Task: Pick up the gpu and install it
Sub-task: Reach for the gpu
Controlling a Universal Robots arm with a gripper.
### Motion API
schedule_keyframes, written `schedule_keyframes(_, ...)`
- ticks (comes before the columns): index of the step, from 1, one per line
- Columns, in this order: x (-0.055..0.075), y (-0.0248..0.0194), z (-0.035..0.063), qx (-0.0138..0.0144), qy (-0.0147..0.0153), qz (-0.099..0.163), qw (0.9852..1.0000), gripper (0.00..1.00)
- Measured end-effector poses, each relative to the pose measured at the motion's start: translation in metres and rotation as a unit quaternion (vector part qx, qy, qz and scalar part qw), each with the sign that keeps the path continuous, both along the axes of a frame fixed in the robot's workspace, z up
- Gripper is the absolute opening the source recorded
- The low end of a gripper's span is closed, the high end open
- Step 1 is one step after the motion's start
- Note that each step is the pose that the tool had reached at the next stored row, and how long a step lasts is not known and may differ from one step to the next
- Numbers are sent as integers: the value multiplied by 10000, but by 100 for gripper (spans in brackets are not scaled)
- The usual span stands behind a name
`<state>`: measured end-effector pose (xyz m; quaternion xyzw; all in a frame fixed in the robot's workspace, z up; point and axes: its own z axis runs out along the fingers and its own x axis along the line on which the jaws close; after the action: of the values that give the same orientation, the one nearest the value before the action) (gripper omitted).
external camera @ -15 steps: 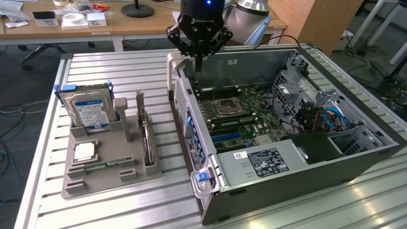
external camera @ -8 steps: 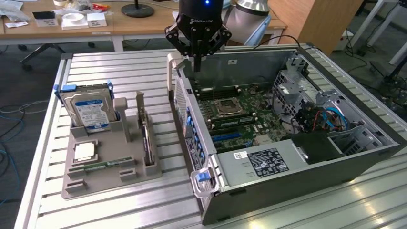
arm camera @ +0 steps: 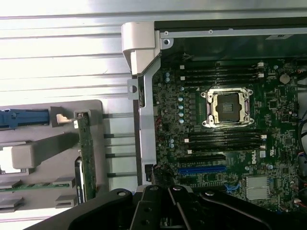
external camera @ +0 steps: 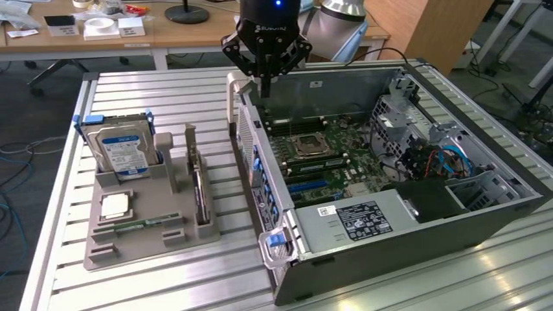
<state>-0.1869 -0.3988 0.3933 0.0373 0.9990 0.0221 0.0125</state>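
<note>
The gpu (external camera: 199, 188) stands on edge in a slot of the grey holder (external camera: 138, 243) on the exterior view's left; its brownish board edge (arm camera: 87, 153) also appears in the wrist view. My gripper (external camera: 265, 87) hangs shut with nothing between its fingers, above the far rim of the open computer case (external camera: 380, 253), well apart from the gpu. In the wrist view the gripper (arm camera: 168, 203) looks down on the case's side wall, the motherboard (arm camera: 230, 143) and its blue expansion slot (arm camera: 201, 169).
The holder also carries a blue-labelled hard drive (external camera: 121, 149), a processor chip (external camera: 115, 206) and a green memory stick (external camera: 142, 225). The ribbed metal table (external camera: 164, 103) is bare between holder and case. A wooden desk (external camera: 103, 39) stands behind.
</note>
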Motion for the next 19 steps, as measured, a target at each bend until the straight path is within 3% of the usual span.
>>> schedule_keyframes(19, -53, 0, 0, 0, 0, -2, 10000, 11)
